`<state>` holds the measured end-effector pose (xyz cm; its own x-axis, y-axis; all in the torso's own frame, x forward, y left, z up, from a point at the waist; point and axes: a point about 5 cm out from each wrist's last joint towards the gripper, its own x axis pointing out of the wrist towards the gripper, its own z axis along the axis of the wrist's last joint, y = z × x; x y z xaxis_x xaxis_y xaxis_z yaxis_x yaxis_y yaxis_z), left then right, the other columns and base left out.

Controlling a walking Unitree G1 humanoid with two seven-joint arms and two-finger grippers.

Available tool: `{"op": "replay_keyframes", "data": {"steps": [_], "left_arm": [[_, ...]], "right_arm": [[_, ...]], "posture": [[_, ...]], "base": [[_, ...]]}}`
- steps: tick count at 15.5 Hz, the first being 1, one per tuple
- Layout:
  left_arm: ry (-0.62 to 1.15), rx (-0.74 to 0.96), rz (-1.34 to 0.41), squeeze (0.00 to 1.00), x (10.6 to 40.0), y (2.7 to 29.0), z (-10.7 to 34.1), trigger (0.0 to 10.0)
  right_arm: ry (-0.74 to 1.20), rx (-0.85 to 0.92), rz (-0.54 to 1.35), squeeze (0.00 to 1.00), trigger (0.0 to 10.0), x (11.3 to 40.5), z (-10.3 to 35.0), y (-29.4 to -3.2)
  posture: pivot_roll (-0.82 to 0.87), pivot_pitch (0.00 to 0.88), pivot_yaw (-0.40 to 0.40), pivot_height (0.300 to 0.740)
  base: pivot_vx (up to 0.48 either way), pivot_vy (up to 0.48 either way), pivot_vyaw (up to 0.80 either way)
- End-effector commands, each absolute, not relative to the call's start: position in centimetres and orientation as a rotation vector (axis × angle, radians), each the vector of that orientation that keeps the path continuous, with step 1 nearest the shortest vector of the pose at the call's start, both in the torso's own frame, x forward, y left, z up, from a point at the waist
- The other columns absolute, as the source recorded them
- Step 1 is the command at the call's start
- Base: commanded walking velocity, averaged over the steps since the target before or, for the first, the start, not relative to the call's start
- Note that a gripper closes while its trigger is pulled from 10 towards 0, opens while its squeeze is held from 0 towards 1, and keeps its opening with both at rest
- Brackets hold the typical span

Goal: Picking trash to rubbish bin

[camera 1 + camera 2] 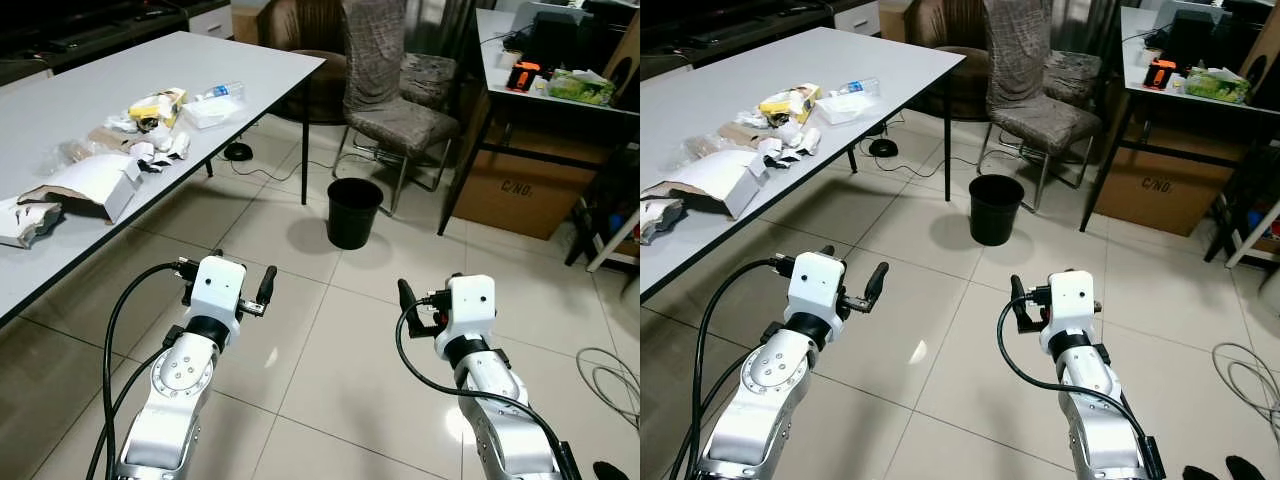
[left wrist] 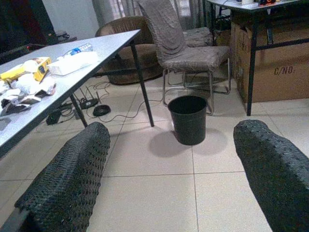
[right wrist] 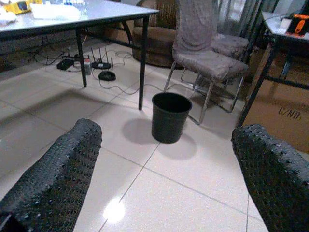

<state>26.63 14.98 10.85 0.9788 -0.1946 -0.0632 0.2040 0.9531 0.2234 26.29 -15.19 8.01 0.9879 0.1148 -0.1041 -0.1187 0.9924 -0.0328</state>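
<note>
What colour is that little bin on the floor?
The rubbish bin is plain black, clearest in the right wrist view.

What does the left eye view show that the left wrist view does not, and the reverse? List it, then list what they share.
Left eye view adds: both silver arms, the torn cardboard box on the table, and the orange item on the desk.
Left wrist view adds: the open left claw with its dotted fingers close up, and an antenna device under the table.
Shared: black bin, grey chair, yellow packet.
</note>
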Motion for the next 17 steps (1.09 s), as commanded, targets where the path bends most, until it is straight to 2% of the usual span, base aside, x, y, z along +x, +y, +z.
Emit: {"op": "replay_keyframes", "data": {"steps": [1, 8, 17], "left_arm": [[0.005, 0.228, -0.202, 0.00, 27.0, 14.8, 11.9, 10.0], [-0.017, 0.225, -0.210, 0.00, 27.3, 14.7, 12.7, 10.0], [-0.077, 0.218, -0.183, 0.00, 28.0, 14.9, 14.5, 10.0]], "right_arm": [[0.085, -0.042, 0.119, 0.00, 10.0, 26.4, 8.7, -15.3], [0.063, -0.043, 0.118, 0.00, 10.0, 26.6, 9.3, -15.3], [-0.028, -0.061, 0.170, 0.00, 10.0, 27.4, 12.3, -15.0]], "posture": [[-0.11, 0.000, -0.020, 0.740], [-0.12, 0.000, -0.009, 0.740], [-0.11, 0.000, -0.020, 0.740]], "base": [[0.244, 0.000, 0.00], [0.309, 0.000, 0.42], [0.329, 0.000, 0.00]]}}
